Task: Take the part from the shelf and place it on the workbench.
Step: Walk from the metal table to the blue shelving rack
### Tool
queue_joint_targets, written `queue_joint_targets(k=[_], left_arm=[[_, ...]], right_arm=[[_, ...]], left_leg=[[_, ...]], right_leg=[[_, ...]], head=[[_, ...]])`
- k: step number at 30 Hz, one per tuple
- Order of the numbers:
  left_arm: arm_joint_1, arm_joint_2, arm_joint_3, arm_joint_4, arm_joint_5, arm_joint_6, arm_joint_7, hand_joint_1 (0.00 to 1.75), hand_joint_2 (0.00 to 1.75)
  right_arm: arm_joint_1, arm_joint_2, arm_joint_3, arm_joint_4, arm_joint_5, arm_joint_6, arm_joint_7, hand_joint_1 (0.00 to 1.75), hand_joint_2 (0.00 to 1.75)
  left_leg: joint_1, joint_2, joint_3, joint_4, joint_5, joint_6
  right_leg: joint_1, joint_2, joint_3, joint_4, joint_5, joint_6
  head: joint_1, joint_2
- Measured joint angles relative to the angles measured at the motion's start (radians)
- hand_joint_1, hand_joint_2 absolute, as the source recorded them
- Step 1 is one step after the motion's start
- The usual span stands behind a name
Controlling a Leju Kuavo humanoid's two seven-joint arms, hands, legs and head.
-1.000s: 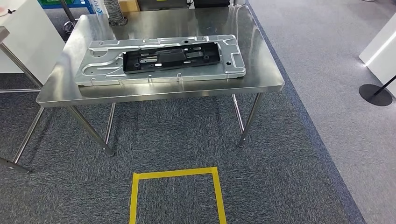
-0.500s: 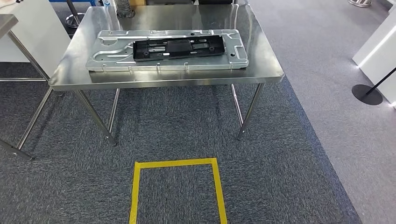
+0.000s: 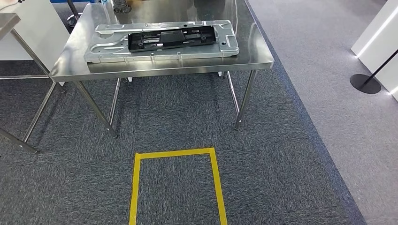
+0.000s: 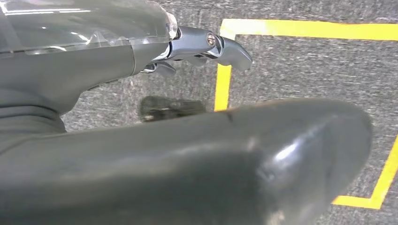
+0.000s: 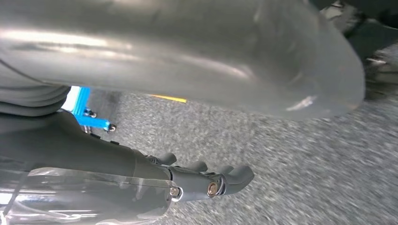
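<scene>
The part, a long grey metal panel (image 3: 108, 49) with a black plate (image 3: 171, 39) lying in its middle, rests flat on the steel workbench (image 3: 248, 54) in the head view. My left hand (image 4: 155, 154) hangs over the carpet beside yellow tape, its fingers (image 4: 220, 47) stretched out and apart from the thumb, with nothing in it. My right hand (image 5: 141, 65) also hangs above the carpet, its fingers (image 5: 220, 180) slightly bent and empty.
A yellow tape square (image 3: 136, 187) marks the grey carpet in front of the workbench. A second steel table (image 3: 7, 21) and a white cabinet (image 3: 35, 35) stand at the left. At the right are a black stanchion base (image 3: 365, 83) and a white panel (image 3: 375, 37).
The whole picture has shifted: the camera has moved, so the workbench and the tape square now sit higher in the head view. The part lies the same way on the workbench.
</scene>
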Motion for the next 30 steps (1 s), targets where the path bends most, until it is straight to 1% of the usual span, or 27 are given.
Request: queue_joint_targets(k=[1,2,3,4,5,6,7,8,9,10,11,12,14,15,16,17,18,19,20,21,22,23,25,26,27,28,30], left_arm=[[0.0,0.0,0.0,0.0,-0.001,0.0,0.0,0.0,0.0],[-0.001,0.0,0.0,0.0,-0.003,-0.001,0.001,0.0,0.0],[-0.001,0.0,0.0,0.0,-0.004,0.0,0.002,0.0,0.0],[-0.003,0.0,0.0,0.0,-0.006,0.0,0.004,0.0,0.0],[-0.005,0.0,-0.001,0.0,-0.006,0.002,0.007,0.0,0.0],[-0.007,0.0,-0.001,0.0,-0.006,0.004,0.009,0.0,0.0],[-0.008,0.0,-0.001,0.0,-0.005,0.008,0.011,0.0,0.0],[-0.008,0.0,-0.001,0.0,-0.004,0.012,0.014,0.0,0.0],[-0.007,0.0,-0.001,0.0,-0.004,0.015,0.017,0.0,0.0],[-0.006,0.0,-0.001,0.0,-0.003,0.019,0.02,0.0,0.0],[-0.006,0.0,-0.001,0.0,-0.002,0.023,0.023,0.0,0.0],[-0.006,-0.001,-0.001,0.0,-0.002,0.026,0.026,0.0,0.0],[-0.005,0.0,0.0,0.0,-0.001,0.031,0.033,0.0,0.0],[-0.004,0.0,0.0,0.0,-0.002,0.033,0.036,0.0,0.0],[-0.004,0.0,0.0,0.0,-0.002,0.034,0.038,0.0,0.0],[-0.003,0.0,0.0,0.0,-0.002,0.034,0.04,0.0,0.0],[-0.003,0.0,0.0,0.0,-0.003,0.035,0.043,0.0,0.0],[-0.004,0.0,0.0,0.0,-0.004,0.035,0.045,0.0,0.0],[-0.004,-0.001,0.0,0.0,-0.005,0.035,0.047,0.0,0.0],[-0.004,-0.003,0.0,0.0,-0.006,0.035,0.048,0.0,0.0],[-0.005,-0.004,0.0,0.0,-0.006,0.035,0.05,0.0,0.0],[-0.005,-0.004,0.0,0.0,-0.006,0.035,0.05,0.0,0.0],[-0.006,-0.004,0.0,0.0,-0.006,0.036,0.051,0.0,0.0],[-0.006,-0.004,0.0,0.0,-0.006,0.036,0.051,0.0,0.0],[-0.006,-0.003,0.0,0.0,-0.006,0.036,0.051,0.0,0.0],[-0.005,-0.003,0.0,0.0,-0.006,0.037,0.051,0.0,0.0],[-0.004,-0.002,0.0,0.0,-0.005,0.038,0.051,0.0,0.0]], right_arm=[[0.0,0.0,0.0,0.0,0.002,0.001,-0.001,0.0,0.0],[0.0,0.0,0.0,0.0,0.005,0.001,-0.002,0.0,0.0],[0.0,0.0,0.0,0.0,0.008,0.002,-0.003,0.0,0.0],[0.0,0.0,0.0,0.0,0.011,0.002,-0.004,0.0,0.0],[0.0,0.0,0.0,0.0,0.012,0.003,-0.006,0.0,0.0],[0.0,0.0,0.0,0.0,0.013,0.003,-0.008,0.0,0.0],[0.0,0.0,0.0,0.0,0.013,0.004,-0.011,0.0,0.0],[0.0,0.0,0.0,0.0,0.014,0.005,-0.014,0.0,0.0],[0.0,0.0,0.0,0.0,0.014,0.006,-0.018,0.0,0.0],[0.0,-0.001,-0.001,0.0,0.013,0.008,-0.022,0.0,0.0],[0.0,-0.002,-0.002,0.0,0.01,0.011,-0.027,0.0,0.0],[0.001,-0.002,-0.005,0.0,0.005,0.015,-0.033,0.0,0.0],[0.003,-0.002,-0.014,0.001,-0.012,0.024,-0.045,0.0,0.0],[0.003,-0.002,-0.019,0.002,-0.021,0.027,-0.05,0.0,0.0],[0.004,-0.002,-0.026,0.002,-0.029,0.029,-0.052,0.0,0.0],[0.004,-0.002,-0.032,0.003,-0.036,0.028,-0.052,0.0,0.0],[0.004,-0.002,-0.039,0.003,-0.041,0.026,-0.05,0.0,0.0],[0.004,-0.002,-0.046,0.003,-0.045,0.023,-0.047,0.0,0.0],[0.003,-0.003,-0.052,0.003,-0.047,0.02,-0.044,0.0,0.0],[0.002,-0.004,-0.057,0.003,-0.048,0.018,-0.041,0.0,0.0],[0.002,-0.004,-0.062,0.004,-0.05,0.017,-0.037,0.0,0.44],[0.002,-0.005,-0.068,0.004,-0.053,0.016,-0.033,0.0,0.87],[0.003,-0.004,-0.078,0.004,-0.059,0.013,-0.027,0.0,1.75],[0.003,-0.004,-0.082,0.004,-0.06,0.01,-0.023,0.0,1.75],[0.003,-0.004,-0.086,0.005,-0.06,0.007,-0.021,0.0,1.75],[0.003,-0.003,-0.089,0.005,-0.061,0.004,-0.018,0.0,1.75],[0.003,-0.003,-0.095,0.005,-0.062,-0.004,-0.011,0.0,1.75]], left_leg=[[0.0,0.0,0.005,0.035,0.002,-0.001],[0.0,0.0,0.024,0.04,0.025,-0.002],[0.001,0.0,0.06,0.009,0.057,-0.002],[0.001,0.0,0.109,-0.048,0.078,0.0],[0.0,0.0,0.167,-0.127,0.077,0.002],[-0.001,-0.001,0.213,-0.195,0.063,0.006],[-0.003,-0.001,0.243,-0.244,0.044,0.011],[-0.005,-0.001,0.255,-0.271,0.032,0.017],[-0.005,0.0,0.251,-0.273,0.035,0.024],[-0.005,0.002,0.245,-0.274,0.042,0.032],[-0.004,0.004,0.239,-0.275,0.051,0.04],[-0.003,0.005,0.23,-0.276,0.061,0.046],[-0.004,0.006,0.208,-0.275,0.078,0.052],[-0.006,0.006,0.198,-0.274,0.086,0.053],[-0.007,0.006,0.189,-0.273,0.092,0.052],[-0.009,0.006,0.181,-0.272,0.098,0.052],[-0.01,0.006,0.176,-0.271,0.103,0.05],[-0.011,0.006,0.172,-0.27,0.107,0.049],[-0.013,0.006,0.169,-0.268,0.11,0.047],[-0.015,0.006,0.167,-0.266,0.113,0.043],[-0.015,0.007,0.164,-0.265,0.115,0.039],[-0.015,0.008,0.161,-0.264,0.118,0.034],[-0.014,0.007,0.158,-0.263,0.12,0.023],[-0.013,0.005,0.152,-0.25,0.109,0.018],[-0.012,0.003,0.138,-0.218,0.085,0.013],[-0.01,0.001,0.114,-0.163,0.049,0.008],[-0.003,-0.001,0.057,-0.025,-0.021,-0.003]], right_leg=[[0.0,0.0,-0.019,0.007,0.01,0.001],[0.0,0.0,-0.04,0.015,0.019,0.003],[-0.001,0.001,-0.06,0.025,0.027,0.006],[-0.001,0.001,-0.079,0.035,0.033,0.01],[-0.001,0.001,-0.094,0.046,0.039,0.015],[0.001,0.001,-0.104,0.054,0.044,0.02],[0.002,0.001,-0.109,0.059,0.05,0.026],[0.003,0.001,-0.112,0.061,0.056,0.033],[0.002,0.0,-0.113,0.061,0.063,0.039],[0.0,0.002,-0.117,0.065,0.061,0.045],[-0.003,0.003,-0.125,0.083,0.044,0.051],[-0.004,0.005,-0.142,0.123,0.011,0.057],[-0.007,0.007,-0.188,0.253,-0.075,0.065],[-0.008,0.007,-0.206,0.313,-0.106,0.067],[-0.009,0.007,-0.207,0.342,-0.118,0.067],[-0.009,0.007,-0.187,0.33,-0.111,0.066],[-0.009,0.007,-0.146,0.278,-0.089,0.061],[-0.007,0.007,-0.092,0.2,-0.061,0.054],[-0.003,0.007,-0.042,0.121,-0.041,0.045],[0.001,0.006,-0.009,0.064,-0.029,0.038],[0.004,0.006,0.007,0.033,-0.025,0.032],[0.007,0.005,0.008,0.024,-0.026,0.029],[0.004,0.004,0.004,0.016,-0.016,0.021],[0.001,0.002,0.004,0.01,-0.009,0.015],[-0.002,0.001,0.002,0.005,-0.003,0.01],[-0.003,0.0,-0.002,0.003,0.001,0.006],[-0.002,0.0,-0.016,0.009,0.006,0.002]], head=[[0.0,0.0],[0.0,0.0],[0.0,0.0],[0.0,0.0],[0.0,0.0],[0.0,0.0],[0.0,0.0],[0.0,0.0],[0.0,0.0],[0.0,0.0],[0.0,0.0],[0.0,0.0],[0.0,0.0],[0.0,0.0],[0.0,0.0],[0.0,0.0],[0.0,0.0],[0.0,0.0],[0.0,0.0],[0.0,0.0],[0.0,0.0],[0.0,0.0],[0.0,0.0],[0.0,0.0],[0.0,0.0],[0.0,0.0],[0.0,0.0]])
